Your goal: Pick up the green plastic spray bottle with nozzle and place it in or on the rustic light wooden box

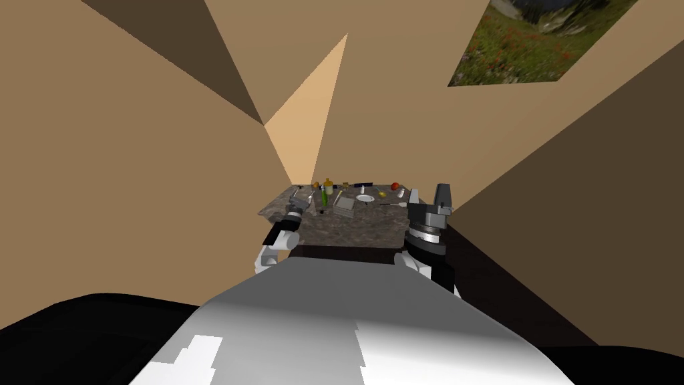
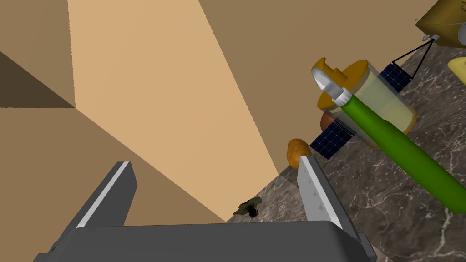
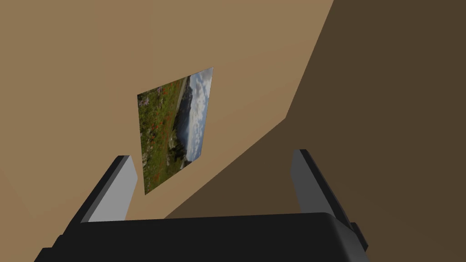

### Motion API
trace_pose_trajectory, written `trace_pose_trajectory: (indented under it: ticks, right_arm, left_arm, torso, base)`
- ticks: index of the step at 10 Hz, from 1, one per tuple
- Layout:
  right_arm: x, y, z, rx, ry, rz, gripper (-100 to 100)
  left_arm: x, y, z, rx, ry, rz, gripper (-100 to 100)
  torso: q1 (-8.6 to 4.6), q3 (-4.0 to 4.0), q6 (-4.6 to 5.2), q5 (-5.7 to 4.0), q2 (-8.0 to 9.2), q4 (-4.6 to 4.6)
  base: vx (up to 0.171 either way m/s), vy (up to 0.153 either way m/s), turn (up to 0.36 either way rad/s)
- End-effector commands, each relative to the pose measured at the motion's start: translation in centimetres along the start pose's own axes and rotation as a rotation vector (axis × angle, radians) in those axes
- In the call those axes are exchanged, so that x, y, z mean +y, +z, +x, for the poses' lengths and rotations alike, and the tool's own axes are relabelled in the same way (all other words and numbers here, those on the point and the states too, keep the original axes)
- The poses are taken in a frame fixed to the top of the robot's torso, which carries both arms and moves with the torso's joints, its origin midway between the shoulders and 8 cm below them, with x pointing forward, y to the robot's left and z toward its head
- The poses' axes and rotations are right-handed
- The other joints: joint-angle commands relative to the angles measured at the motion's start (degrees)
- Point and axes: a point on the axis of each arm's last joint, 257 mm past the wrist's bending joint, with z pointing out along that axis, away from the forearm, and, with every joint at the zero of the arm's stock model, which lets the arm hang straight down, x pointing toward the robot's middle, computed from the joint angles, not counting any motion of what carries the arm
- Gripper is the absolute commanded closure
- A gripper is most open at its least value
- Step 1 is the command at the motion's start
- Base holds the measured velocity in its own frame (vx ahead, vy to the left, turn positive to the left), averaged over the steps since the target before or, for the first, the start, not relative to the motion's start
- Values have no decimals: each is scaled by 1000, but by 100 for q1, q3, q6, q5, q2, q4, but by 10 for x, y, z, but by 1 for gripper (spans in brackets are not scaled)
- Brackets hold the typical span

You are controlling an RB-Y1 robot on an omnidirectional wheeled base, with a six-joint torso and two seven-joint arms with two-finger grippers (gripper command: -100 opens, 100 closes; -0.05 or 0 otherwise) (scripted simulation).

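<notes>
Across the dark marbled stone table [image 1: 347, 230], a pale shallow box [image 1: 344, 204] sat near the middle. The left end effector [image 2: 214, 162] hung by the table's left edge, fingers apart and empty. The right end effector [image 3: 211, 155] was raised at the right edge, fingers also apart. The slim green spray bottle [image 2: 400, 152] with a white nozzle was on the table between the left end effector and the box, in front of a yellowish jar [image 2: 387, 102].

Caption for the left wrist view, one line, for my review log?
Open left claw at the edge of the dark table, the green bottle beside it, not yet grasped.
</notes>
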Motion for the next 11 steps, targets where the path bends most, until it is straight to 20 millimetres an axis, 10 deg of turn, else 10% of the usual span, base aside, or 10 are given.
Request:
trace_pose_trajectory:
  ticks: [1,11]
  right_arm:
    - [0,0,0,0,0,0,0]
    - [0,0,0,0,0,0,0]
  left_arm:
    - [5,2,-2,-10,-34,-20,-100]
    - [58,30,-45,-153,-406,-170,-100]
  torso:
    - [0,0,0,0,0,0]
    - [-8,-13,-1,-2,-23,-5]
  base:
    - [-8,-9,-14]
    - [24,-26,-1]
